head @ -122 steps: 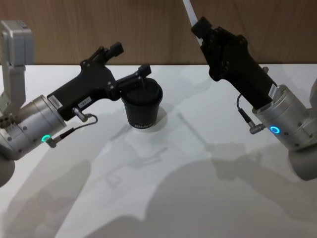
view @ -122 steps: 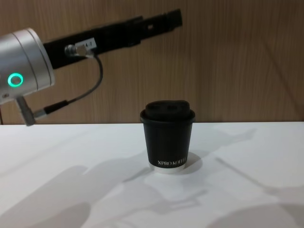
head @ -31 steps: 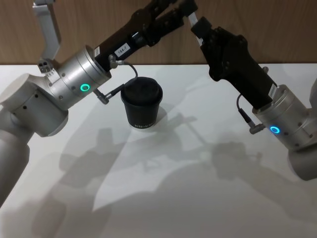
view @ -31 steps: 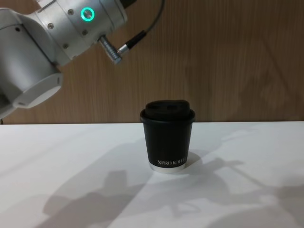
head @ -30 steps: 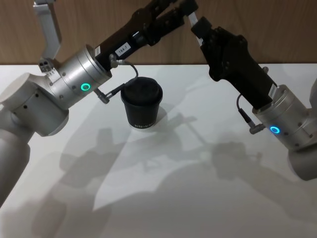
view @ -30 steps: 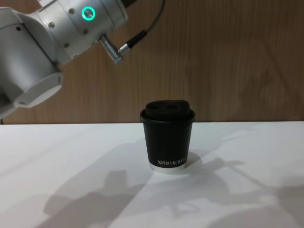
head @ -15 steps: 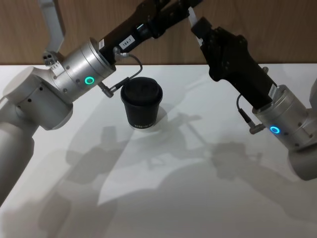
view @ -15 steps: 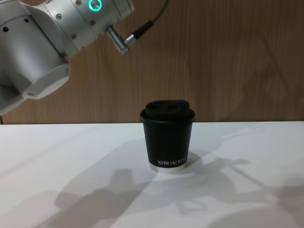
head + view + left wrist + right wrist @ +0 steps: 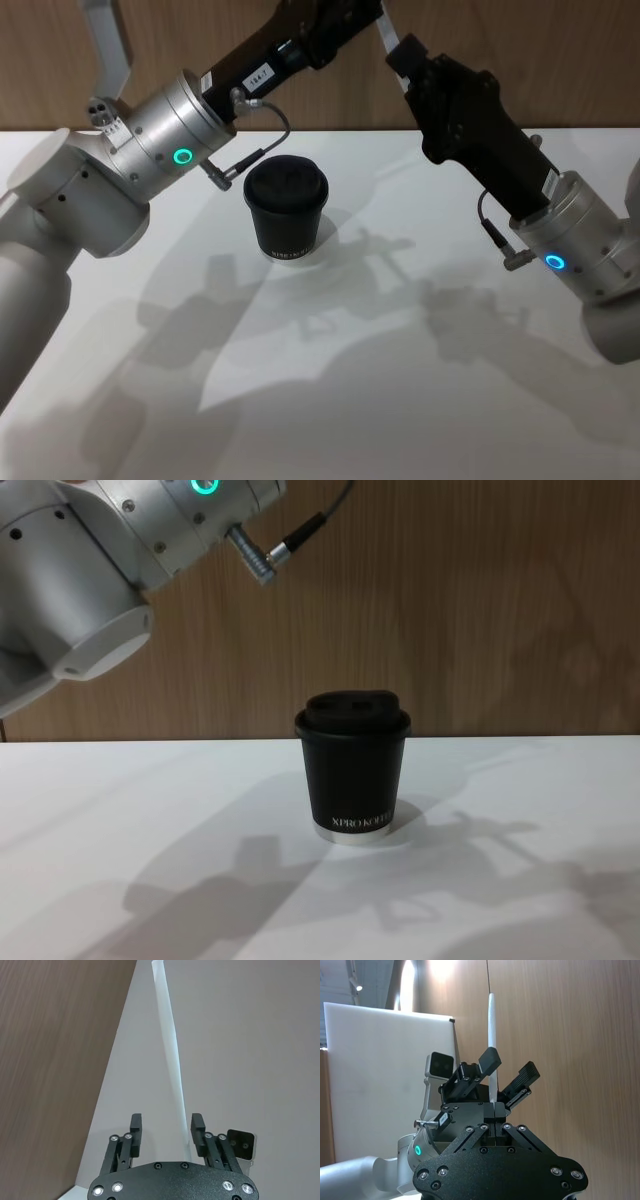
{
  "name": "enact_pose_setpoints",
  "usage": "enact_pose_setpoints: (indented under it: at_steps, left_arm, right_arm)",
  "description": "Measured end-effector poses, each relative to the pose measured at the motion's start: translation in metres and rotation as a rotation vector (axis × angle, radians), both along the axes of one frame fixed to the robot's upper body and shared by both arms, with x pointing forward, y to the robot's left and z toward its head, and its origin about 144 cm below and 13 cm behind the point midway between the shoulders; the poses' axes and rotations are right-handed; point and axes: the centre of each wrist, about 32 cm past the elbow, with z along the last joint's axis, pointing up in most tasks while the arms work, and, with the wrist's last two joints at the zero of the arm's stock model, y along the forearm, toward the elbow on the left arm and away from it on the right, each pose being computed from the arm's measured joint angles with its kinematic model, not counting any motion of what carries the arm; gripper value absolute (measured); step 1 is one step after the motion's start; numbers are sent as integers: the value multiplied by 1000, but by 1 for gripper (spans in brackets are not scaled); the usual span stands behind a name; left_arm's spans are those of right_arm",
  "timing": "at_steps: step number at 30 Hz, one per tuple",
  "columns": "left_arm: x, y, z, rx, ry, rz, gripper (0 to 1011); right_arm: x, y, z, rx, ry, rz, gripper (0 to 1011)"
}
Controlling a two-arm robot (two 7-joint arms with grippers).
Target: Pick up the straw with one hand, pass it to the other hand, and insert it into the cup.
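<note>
- straw [image 9: 491, 1035] is held up in the air over the far part of the table [image 9: 420, 400], its lower end pinched in the right gripper [image 9: 491, 1108], whose fingers are pressed together on it.
- the right gripper reaches up and toward the far left from the right side of the scene, in front of the wooden wall [image 9: 500, 600]. in the head view a short piece of the white tube sticks out past its tip.
- the left gripper [image 9: 166, 1125], the long one with the white number label, reaches up and to the right from the left side to meet it, above and beyond the cup [image 9: 286, 208].
- its fingers [image 9: 135, 1126] are spread, one on each side of the straw. the tube runs up through the gap, just beside one finger and apart from the other. whether it touches the nearer finger i cannot tell.
- the cup sits upright on the table with its lid on, near the middle and a little to the left, below both grippers and well apart from the straw.
- its white lettering faces the near side, toward the chest camera.
</note>
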Motion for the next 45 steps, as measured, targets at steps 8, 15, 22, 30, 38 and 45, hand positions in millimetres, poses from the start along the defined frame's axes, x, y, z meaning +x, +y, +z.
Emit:
enact_pose_setpoints:
  at_steps: [8, 15, 22, 30, 38, 45]
  left_arm:
    - [1, -1, 0, -7, -8, -1, 382]
    - [2, -1, 0, -8, -12, 0, 163]
    - [3, -2, 0, -6, -15, 2, 96]
    - [3, -2, 0, -3, -16, 8, 50]
    - [2, 0, 0, 5, -16, 34, 6]
    - [-1, 3, 0, 27, -29, 95, 6]
  right_arm:
    - [0, 0, 0, 0, 0, 0, 6]
    - [0, 0, 0, 0, 0, 0, 6]
    - [0, 0, 0, 0, 0, 0, 6]
    - [0, 0, 0, 0, 0, 0, 88]
    - [0, 0, 0, 0, 0, 1, 334]
    - [0, 0, 0, 0, 0, 1, 572]
